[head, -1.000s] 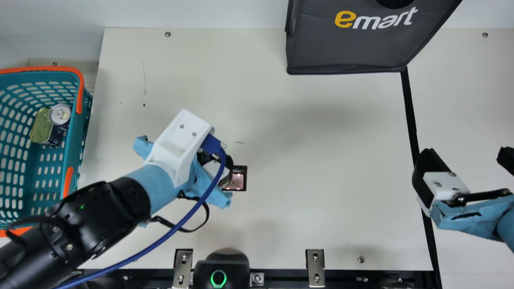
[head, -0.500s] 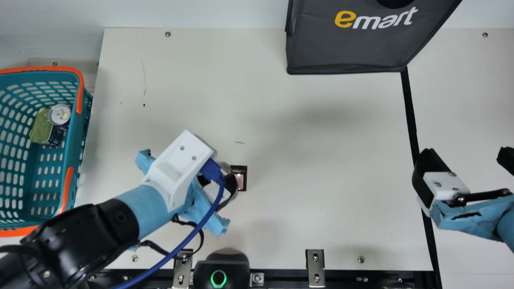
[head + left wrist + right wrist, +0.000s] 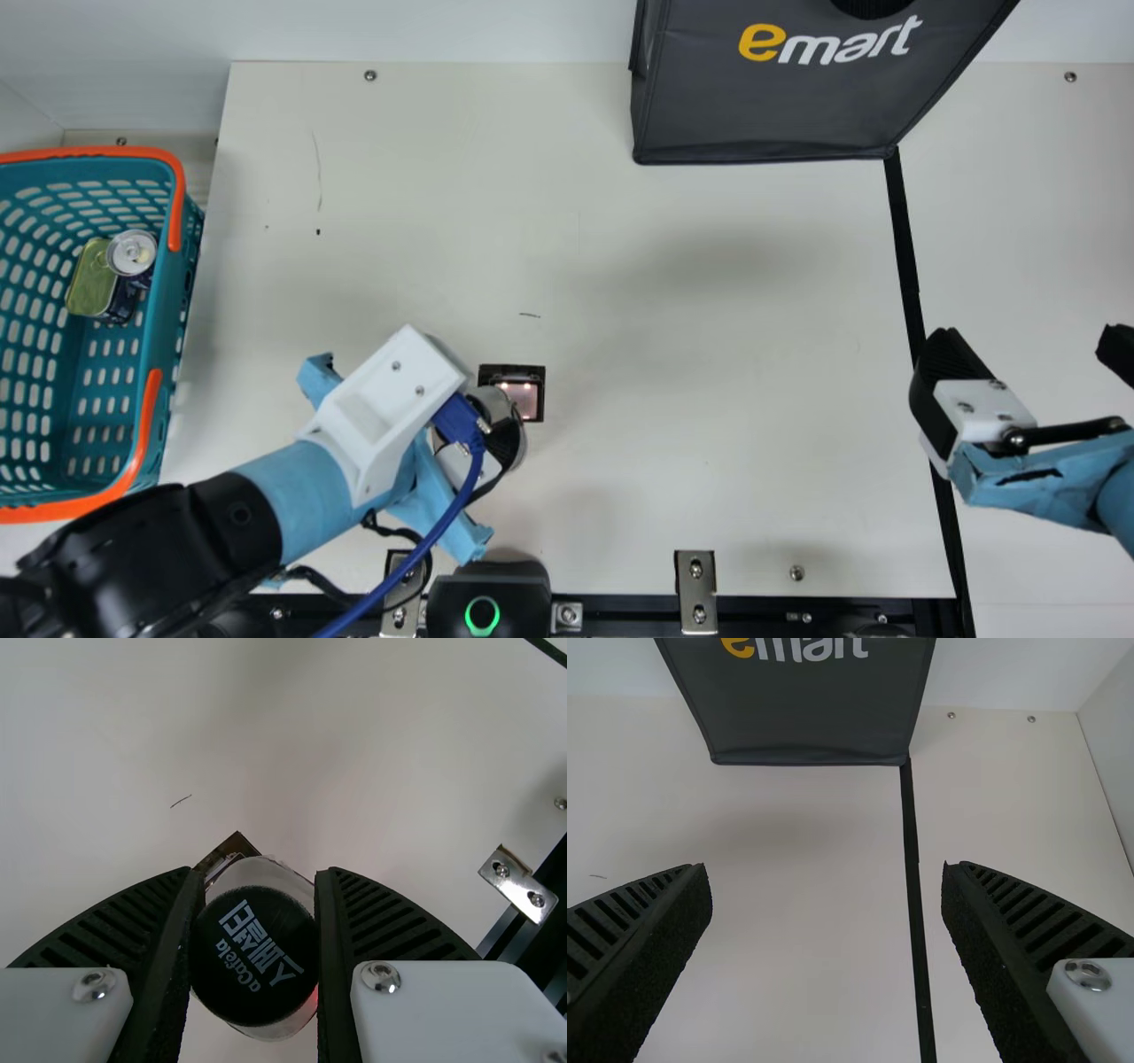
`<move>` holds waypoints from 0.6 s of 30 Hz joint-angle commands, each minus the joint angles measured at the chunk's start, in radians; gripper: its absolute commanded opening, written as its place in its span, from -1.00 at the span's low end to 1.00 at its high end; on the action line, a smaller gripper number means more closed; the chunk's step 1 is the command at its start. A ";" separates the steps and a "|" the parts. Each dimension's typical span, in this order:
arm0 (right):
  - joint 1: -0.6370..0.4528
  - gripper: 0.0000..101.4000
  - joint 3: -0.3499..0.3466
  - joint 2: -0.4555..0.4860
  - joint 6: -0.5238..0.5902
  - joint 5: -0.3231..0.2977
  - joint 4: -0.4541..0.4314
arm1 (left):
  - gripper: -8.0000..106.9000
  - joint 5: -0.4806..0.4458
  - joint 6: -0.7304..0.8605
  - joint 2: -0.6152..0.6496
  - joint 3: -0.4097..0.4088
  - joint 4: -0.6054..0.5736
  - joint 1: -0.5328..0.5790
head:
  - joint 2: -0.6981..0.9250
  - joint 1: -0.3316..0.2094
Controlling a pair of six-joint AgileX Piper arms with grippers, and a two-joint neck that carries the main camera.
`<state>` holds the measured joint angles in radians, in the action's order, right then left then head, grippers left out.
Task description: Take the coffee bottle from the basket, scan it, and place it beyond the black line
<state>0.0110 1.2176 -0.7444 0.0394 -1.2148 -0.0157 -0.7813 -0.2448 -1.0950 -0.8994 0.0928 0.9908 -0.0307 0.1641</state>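
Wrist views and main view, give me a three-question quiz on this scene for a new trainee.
1. True or false: the right gripper is open.
2. What is the left gripper holding?
A) a drink can
B) the coffee bottle
C) the dark bag
3. Fill in the colour: the basket has ____ handles.

Key: 1 true; 2 B; 3 orange
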 commanded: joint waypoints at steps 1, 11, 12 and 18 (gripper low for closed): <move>0.000 0.79 0.000 0.000 0.000 0.000 0.000 | -0.68 0.004 0.009 0.004 0.003 -0.008 0.004 | 0.003 -0.026; 0.000 0.79 0.000 0.000 0.000 0.000 0.000 | -0.68 0.000 0.040 0.020 0.011 -0.035 0.031 | 0.003 -0.026; 0.000 0.79 0.000 0.000 0.000 0.001 0.000 | -0.68 -0.001 0.040 0.022 0.011 -0.036 0.035 | 0.003 -0.026; 0.000 0.79 0.000 0.000 0.000 0.001 0.000 | -0.68 -0.006 0.047 0.026 0.004 -0.036 0.045 | 0.003 -0.026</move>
<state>0.0110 1.2176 -0.7444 0.0394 -1.2139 -0.0157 -0.7864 -0.1988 -1.0705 -0.8952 0.0567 1.0344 -0.0307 0.1641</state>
